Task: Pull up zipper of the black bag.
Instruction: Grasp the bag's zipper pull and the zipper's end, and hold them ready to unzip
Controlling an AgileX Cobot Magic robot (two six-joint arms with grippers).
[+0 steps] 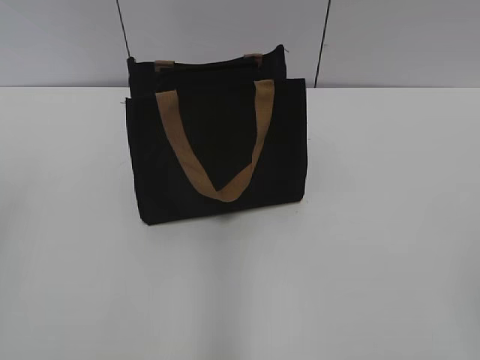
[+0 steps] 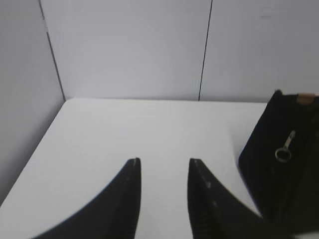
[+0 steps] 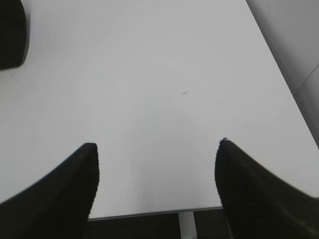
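Black bag parked on a white table, both claws hanging back.

The black bag (image 1: 217, 150) is stood upright toward the back of a plain white table (image 1: 375, 247), close to a pale grey panelled wall (image 1: 390, 37) split by thin dark seams. One tan handle (image 1: 217, 150) is draped in a V down the front face. The zipper (image 2: 284, 149), a small silver ring pull, is seen in the left wrist view hanging on the bag's end panel. The left gripper (image 2: 164, 162) is held over bare tabletop beside the bag, jaws parted with a modest gap. The right gripper (image 3: 157, 144) is spread wide over the table near its front edge, well apart from the bag, nothing gripped.
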